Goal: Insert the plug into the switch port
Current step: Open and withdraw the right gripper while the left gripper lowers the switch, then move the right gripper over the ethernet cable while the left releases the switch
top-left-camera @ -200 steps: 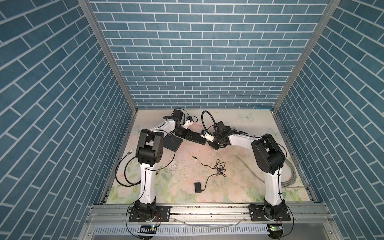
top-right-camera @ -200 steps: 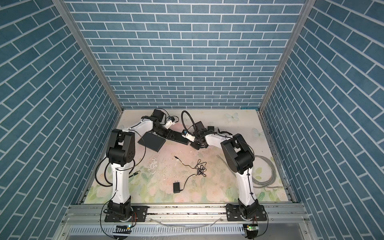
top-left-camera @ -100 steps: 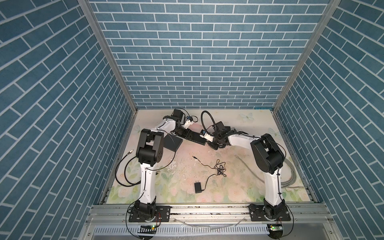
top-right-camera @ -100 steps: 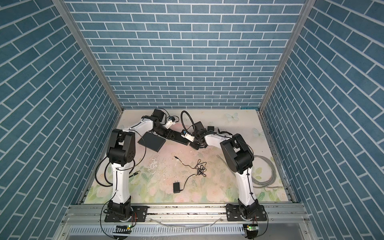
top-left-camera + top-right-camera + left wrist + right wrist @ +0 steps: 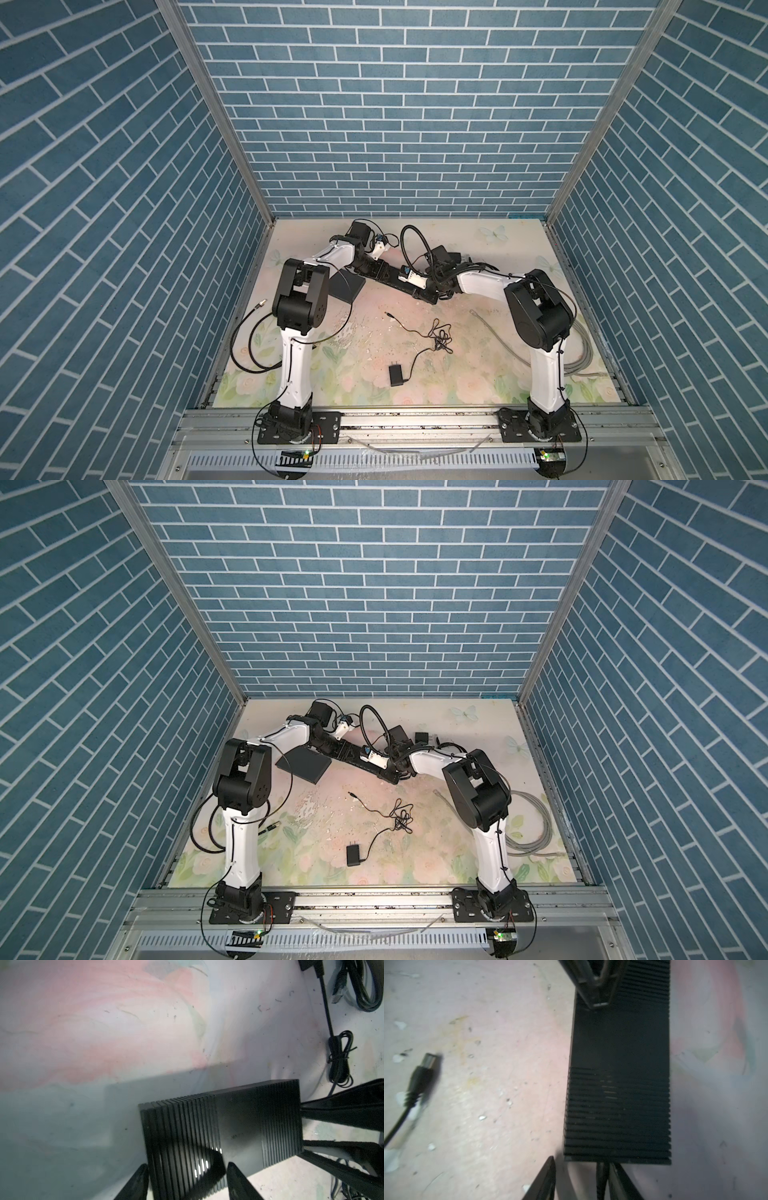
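The plug [image 5: 601, 1171] sits at the end face of the switch [image 5: 618, 1084]; how deep it goes is hidden. The right gripper [image 5: 583, 1162] stands apart, one finger just beside the plug, so backing off could snag it and tug it out. The left gripper [image 5: 186, 1165] straddles the switch; I cannot tell whether it is pressing or slack, and if slack the switch may slide

- A counter [image 5: 357, 386] with a pale floral cover, boxed in by blue brick-pattern walls [image 5: 395, 124].
- A black wall adapter [image 5: 395, 375] lying flat near the front; its thin cord [image 5: 440, 336] is knotted midway and ends in a free barrel tip [image 5: 428, 1061].
- A grey cable coil [image 5: 534, 845] by the right edge.
- A flat black panel [image 5: 347, 286] at the left.
- A black cable with a metal connector [image 5: 254, 309] by the left edge.
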You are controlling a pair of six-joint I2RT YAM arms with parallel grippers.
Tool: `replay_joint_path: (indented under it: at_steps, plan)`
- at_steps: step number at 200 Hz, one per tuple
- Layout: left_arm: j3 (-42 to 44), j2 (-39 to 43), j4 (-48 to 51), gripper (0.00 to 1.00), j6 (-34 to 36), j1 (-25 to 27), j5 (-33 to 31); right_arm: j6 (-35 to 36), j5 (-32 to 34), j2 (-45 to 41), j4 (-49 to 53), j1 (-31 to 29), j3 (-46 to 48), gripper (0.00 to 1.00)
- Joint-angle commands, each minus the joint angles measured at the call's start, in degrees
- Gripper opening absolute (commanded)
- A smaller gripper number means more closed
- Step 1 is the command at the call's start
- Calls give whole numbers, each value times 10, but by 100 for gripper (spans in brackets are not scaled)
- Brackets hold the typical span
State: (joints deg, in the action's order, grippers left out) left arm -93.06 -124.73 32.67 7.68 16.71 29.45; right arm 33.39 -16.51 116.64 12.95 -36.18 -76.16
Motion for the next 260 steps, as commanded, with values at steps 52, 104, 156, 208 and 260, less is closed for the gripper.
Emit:
replay_joint_path:
  at_steps: [52, 104, 156, 208, 260]
  plan:
    - [40, 43, -45, 63, -86, 19, 43, -99, -100, -125, 17, 82, 47, 56]
    - [74, 62, -71, 63, -117, 53, 63, -265, 77, -116, 15, 156, 26, 50]
    - [95, 92, -101, 65, -149, 67, 17, -280, 171, -83, 91, 200, -16, 48]
    - [94, 128, -95, 66, -142, 60, -83, -278, 192, -46, 74, 205, -34, 46]
    - [97, 129, -100, 65, -148, 60, -90, -278, 183, 1, 78, 207, -92, 36]
